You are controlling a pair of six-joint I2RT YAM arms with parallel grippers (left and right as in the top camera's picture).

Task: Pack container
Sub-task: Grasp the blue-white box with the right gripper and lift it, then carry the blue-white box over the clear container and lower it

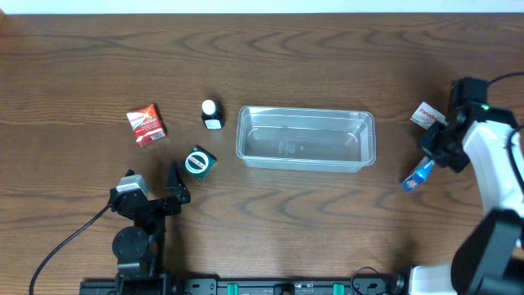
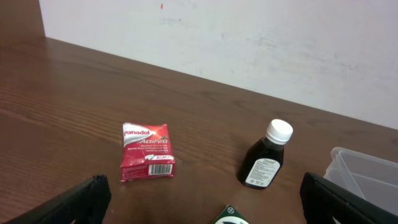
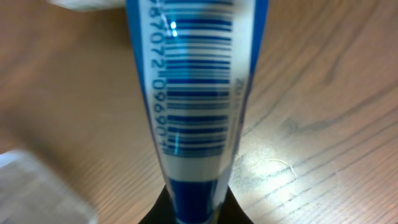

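Observation:
The clear plastic container (image 1: 305,138) stands in the middle of the table; its corner shows in the left wrist view (image 2: 367,171). My right gripper (image 1: 431,160) is shut on a blue and white tube (image 1: 417,175) right of the container, held above the table; the tube's barcode fills the right wrist view (image 3: 196,93). My left gripper (image 1: 173,187) is open and empty at the front left, just in front and left of a green and white box (image 1: 199,161). A red Panadol box (image 2: 147,152) and a dark bottle with a white cap (image 2: 266,155) lie beyond it.
A white and red box (image 1: 428,115) lies at the far right beside my right arm. The red box (image 1: 146,124) and the bottle (image 1: 212,114) sit left of the container. A pale wall borders the table's far edge.

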